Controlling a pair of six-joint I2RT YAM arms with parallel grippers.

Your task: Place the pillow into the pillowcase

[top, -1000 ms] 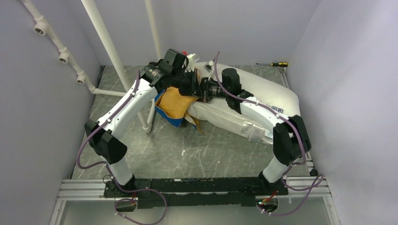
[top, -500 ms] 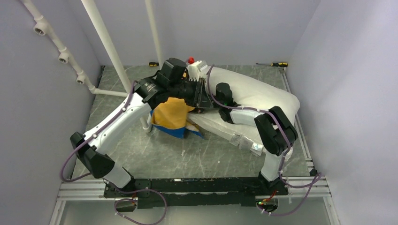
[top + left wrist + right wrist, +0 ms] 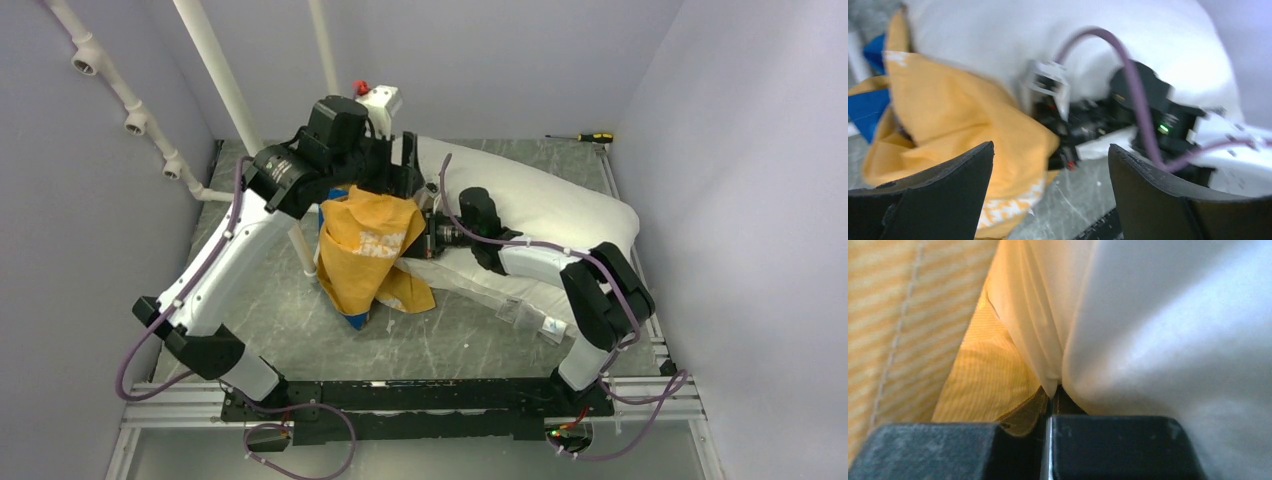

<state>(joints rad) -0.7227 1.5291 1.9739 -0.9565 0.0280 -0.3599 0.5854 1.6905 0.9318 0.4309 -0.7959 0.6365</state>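
One pillow, one pillowcase, two arms, two claws. Extras: one screwdriver at the far right edge of the worktop, and white pipes up the left wall.

Pillow: white and plump, lying on the worktop's right half, long axis running from far-left to near-right. Nearly all of it is outside the case.

Pillowcase: yellow-orange side with white lettering faces up, with a bit of blue showing at the lower edge and behind the top. It hangs crumpled over the pillow's left end and trails down onto the worktop.

In the case: only the pillow's left corner and the tip of the right claw. The right wrist view shows yellow striped cloth close on the left and white pillow fabric on the right.

Right claw: clenched, with a fold of the white pillow fabric pinched between the fingertips.

Left claw: released, with the jaws spread wide and nothing between them. It is raised above the top of the pillowcase and apart from the cloth.
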